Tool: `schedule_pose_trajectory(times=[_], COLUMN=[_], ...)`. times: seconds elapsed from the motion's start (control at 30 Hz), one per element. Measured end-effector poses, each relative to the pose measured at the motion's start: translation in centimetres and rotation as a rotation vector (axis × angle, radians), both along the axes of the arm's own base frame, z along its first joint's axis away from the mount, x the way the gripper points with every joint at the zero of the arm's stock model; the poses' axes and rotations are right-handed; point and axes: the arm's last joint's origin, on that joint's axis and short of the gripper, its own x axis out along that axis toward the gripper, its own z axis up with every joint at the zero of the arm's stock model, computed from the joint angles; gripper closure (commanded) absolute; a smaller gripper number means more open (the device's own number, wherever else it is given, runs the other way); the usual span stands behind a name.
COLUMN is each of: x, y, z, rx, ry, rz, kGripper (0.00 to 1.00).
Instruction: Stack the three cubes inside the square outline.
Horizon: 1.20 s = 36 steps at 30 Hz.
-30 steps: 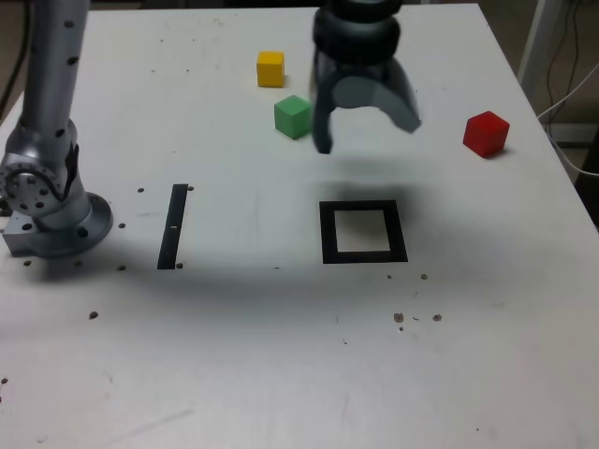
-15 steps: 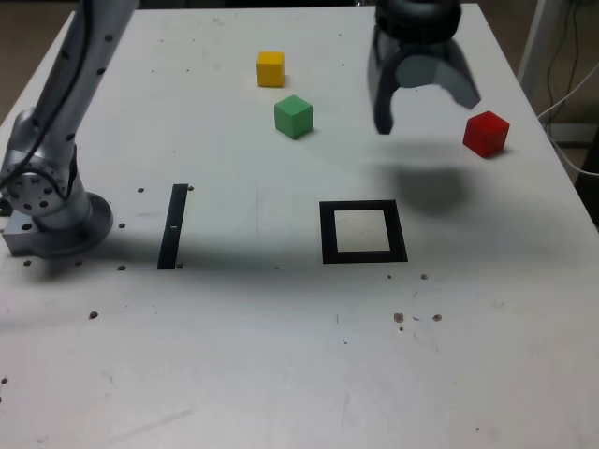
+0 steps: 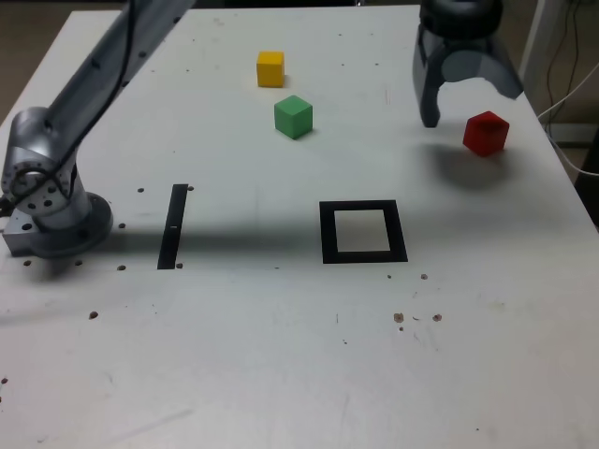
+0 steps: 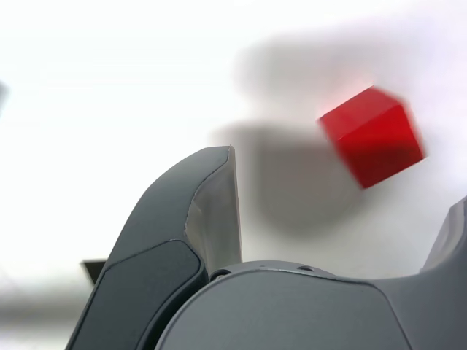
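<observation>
The red cube (image 3: 486, 133) sits near the table's edge at the exterior view's right, and it shows blurred as the red cube (image 4: 372, 135) in the wrist view. My gripper (image 3: 470, 105) hovers open just above and slightly behind it, apart from it, with nothing held. In the wrist view one finger (image 4: 208, 211) is plain and the other barely enters the frame. The green cube (image 3: 293, 117) and the yellow cube (image 3: 270, 68) lie farther toward the exterior view's left. The square outline (image 3: 363, 231) of black tape is nearer the camera, with nothing in its white centre.
The arm's base (image 3: 51, 210) stands at the exterior view's left. A straight black strip (image 3: 174, 225) lies beside it. The table's right edge (image 3: 562, 150) runs close to the red cube, with cables beyond it.
The open gripper has travelled from above the square outline, near the green cube, toward the exterior view's right and now hangs by the red cube. No cube has moved.
</observation>
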Motion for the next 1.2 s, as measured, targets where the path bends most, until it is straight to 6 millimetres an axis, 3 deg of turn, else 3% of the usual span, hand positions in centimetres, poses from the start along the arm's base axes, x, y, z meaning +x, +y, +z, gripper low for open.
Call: schedule_pose_trajectory(times=[0.53, 1.2], x=[1.2, 2.1], y=[2.7, 3.0], z=[-1.2, -0.7], rx=[0.013, 0.098], ry=[-0.007, -0.014], rz=[-0.138, -0.645], kGripper=[0.00, 0.03])
